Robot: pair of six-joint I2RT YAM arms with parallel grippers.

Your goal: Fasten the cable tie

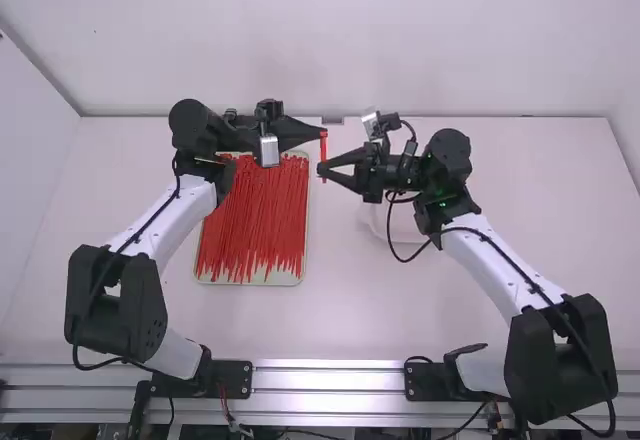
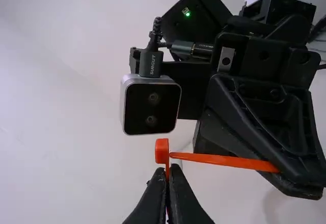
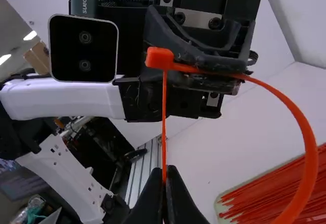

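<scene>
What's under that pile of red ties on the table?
A pale flat board; its edges show around the pile of ties. Its middle is covered, so anything else beneath cannot be seen.

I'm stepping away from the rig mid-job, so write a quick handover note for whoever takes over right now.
Left gripper: shut on the cable tie just below its head, held above the table.
Right gripper: shut on the tie's strap, which runs straight up to the head.
Spare ties lie on a tray beside the left arm.
Done: tie lifted, bent into a wide loop, strap meeting the head.
Left: I cannot tell whether the strap is threaded. Probably pull it through until the loop is snug, then release.
</scene>
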